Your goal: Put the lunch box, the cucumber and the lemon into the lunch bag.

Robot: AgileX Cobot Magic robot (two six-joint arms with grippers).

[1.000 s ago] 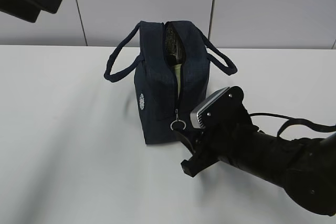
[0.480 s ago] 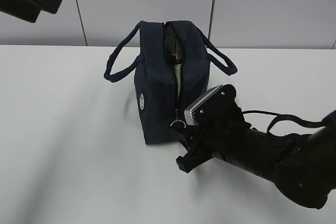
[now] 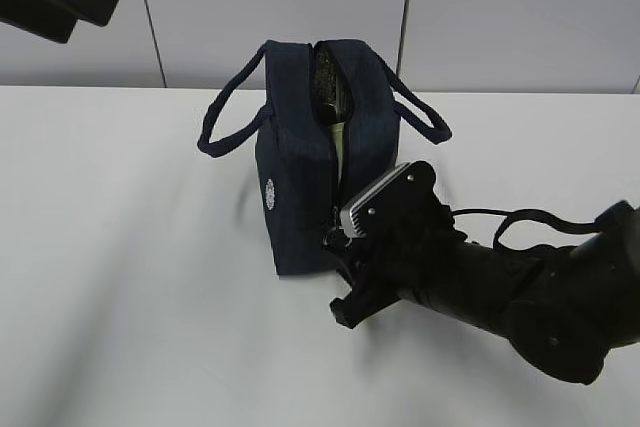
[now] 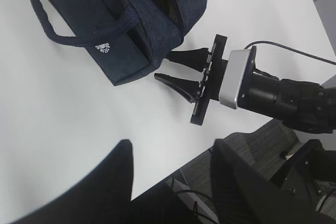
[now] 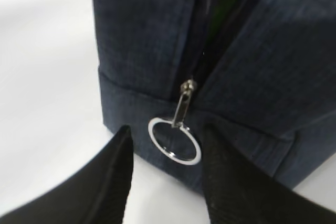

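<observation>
Jaws of the right gripper point(image 5: 165, 182) stood partly open and held nothing, their two dark fingers point(image 5: 105, 182) flanking the ring pull point(image 5: 175, 141) at the low end of the bag point(image 3: 305, 162). The ring hung between them, just ahead of the tips and untouched as far as the right wrist view showed. The left gripper point(image 4: 168, 192) hung well back from the bag, its jaws also part open and empty.

The ring looked thin, hard and slick, free to swing on its small tab, so a pinch across the wire from both sides would likely hold better than a grip on the tab. The bag was soft fabric and would probably sag or slide on the smooth white tabletop point(image 3: 120, 277) under a pull unless something steadied it.

Beyond the ring, the zipper gaped along the end and top of the bag, which stood upright near the middle of the tabletop with its handles point(image 3: 228, 117) drooping to either side. A pale green edge in the gap was probably the box point(image 3: 340, 147), standing on edge inside. Something dark and mottled point(image 3: 328, 85) sat above it near the top opening, perhaps the cucumber, though that could not be told for certain. The lemon was not visible in any view; none of the three items lay on the tabletop.
</observation>
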